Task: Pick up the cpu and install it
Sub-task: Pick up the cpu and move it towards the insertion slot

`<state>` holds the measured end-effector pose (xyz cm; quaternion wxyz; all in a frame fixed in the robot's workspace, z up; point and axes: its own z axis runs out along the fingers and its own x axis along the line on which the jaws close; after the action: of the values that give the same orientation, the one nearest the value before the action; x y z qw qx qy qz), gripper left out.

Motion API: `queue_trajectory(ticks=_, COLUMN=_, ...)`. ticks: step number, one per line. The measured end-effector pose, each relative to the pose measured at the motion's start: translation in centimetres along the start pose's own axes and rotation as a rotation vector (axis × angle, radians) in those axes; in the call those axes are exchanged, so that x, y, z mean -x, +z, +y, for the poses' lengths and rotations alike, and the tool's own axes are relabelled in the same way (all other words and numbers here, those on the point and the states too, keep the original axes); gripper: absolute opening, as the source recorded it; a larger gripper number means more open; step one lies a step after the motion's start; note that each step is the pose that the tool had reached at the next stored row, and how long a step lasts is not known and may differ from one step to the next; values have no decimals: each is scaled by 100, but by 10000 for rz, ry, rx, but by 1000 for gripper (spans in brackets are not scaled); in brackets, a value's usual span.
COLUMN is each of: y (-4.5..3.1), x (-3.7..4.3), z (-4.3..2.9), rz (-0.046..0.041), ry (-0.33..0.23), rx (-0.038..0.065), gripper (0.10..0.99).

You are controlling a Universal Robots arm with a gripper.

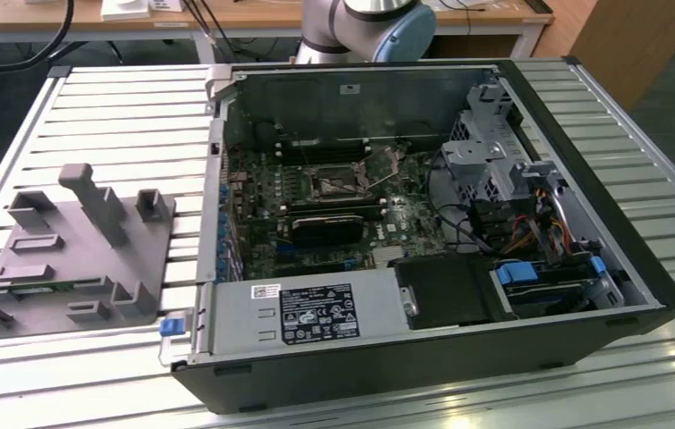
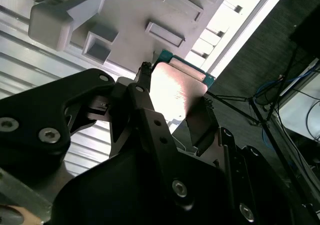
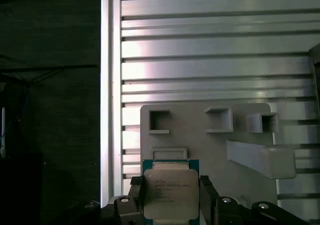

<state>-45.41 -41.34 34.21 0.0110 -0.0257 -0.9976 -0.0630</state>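
In both wrist views my gripper [image 3: 171,197] is shut on the cpu [image 3: 171,191], one black finger on each of two opposite edges. The cpu [image 2: 176,87] is a flat square chip with a shiny silver top and a thin green edge. It sits over the edge of the grey plastic fixture [image 3: 210,140], close to a shallow rectangular recess; I cannot tell if it still touches the fixture. In the exterior view the fixture [image 1: 69,259] stands on the slatted table at the exterior view's left. The motherboard socket [image 1: 337,183] lies in the open computer case [image 1: 433,357].
The grey fixture [image 2: 130,15] has upright posts and several pockets. The slatted metal table [image 1: 111,125] ends close beside the fixture, with dark floor and cables beyond. The case holds a drive cage [image 1: 486,152], cables and a power supply [image 1: 301,313]. The arm's base [image 1: 367,22] stands behind the case.
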Motion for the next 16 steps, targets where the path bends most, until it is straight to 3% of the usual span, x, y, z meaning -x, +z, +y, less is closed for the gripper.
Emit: queue_trajectory(ticks=16, y=-224, x=-6, z=32, rz=-1, ry=1, rx=1, gripper=537)
